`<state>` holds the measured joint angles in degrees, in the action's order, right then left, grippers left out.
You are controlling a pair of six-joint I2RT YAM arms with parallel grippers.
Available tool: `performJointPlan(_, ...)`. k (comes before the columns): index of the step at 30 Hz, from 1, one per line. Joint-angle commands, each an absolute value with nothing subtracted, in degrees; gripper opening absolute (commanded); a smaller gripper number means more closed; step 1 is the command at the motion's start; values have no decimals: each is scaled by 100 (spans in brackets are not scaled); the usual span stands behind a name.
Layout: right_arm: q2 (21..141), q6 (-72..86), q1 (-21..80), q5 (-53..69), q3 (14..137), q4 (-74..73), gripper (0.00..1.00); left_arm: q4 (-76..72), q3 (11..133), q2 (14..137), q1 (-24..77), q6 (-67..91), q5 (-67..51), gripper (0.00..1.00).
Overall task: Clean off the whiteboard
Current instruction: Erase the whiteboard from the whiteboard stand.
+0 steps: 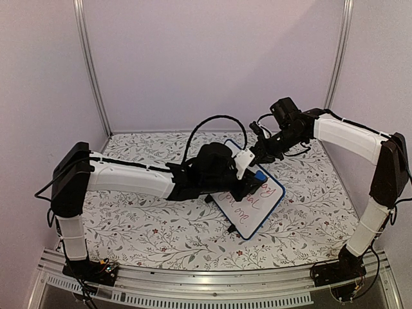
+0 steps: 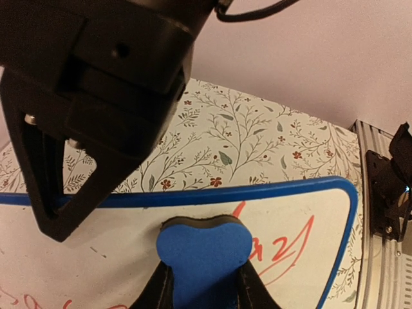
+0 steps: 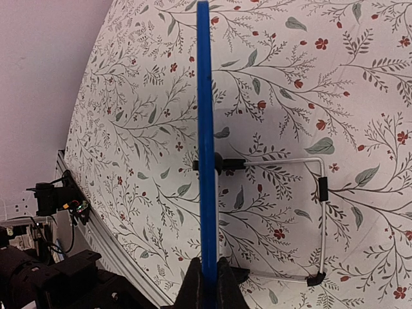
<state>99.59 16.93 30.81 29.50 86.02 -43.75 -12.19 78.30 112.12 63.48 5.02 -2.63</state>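
The whiteboard (image 1: 254,205) stands tilted on the floral table, with a dark blue frame (image 2: 225,193) and red handwriting (image 2: 293,248) on its white face. My left gripper (image 2: 205,278) is shut on a blue eraser (image 2: 205,254) with a dark pad, and the pad presses against the board just below its top edge. In the top view the eraser (image 1: 259,175) sits near the board's upper corner, at the tip of my left gripper (image 1: 248,185). My right gripper (image 3: 207,275) is shut on the board's frame (image 3: 205,129), seen edge-on, and holds its far edge (image 1: 259,154).
A wire stand (image 3: 322,193) with black feet props the board from behind. The right gripper's black body (image 2: 96,96) hangs close above the board's left part. Pale walls enclose the floral tablecloth (image 1: 148,225). A metal rail (image 1: 212,296) runs along the near edge.
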Motion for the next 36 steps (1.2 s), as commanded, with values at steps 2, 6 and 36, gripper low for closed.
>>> performJointPlan(2,9997,1879,3261,3067,8481,-4300,0,-1035,8066,11370,6596,544,-302,0)
performJointPlan(6,10018,1881,3261,3084,8494,-4294,0,-1066,8088,11357,6615,604,-308,0)
performJointPlan(36,9968,1881,3261,3059,8430,-4296,0,-903,7923,11299,6217,1034,-17,0)
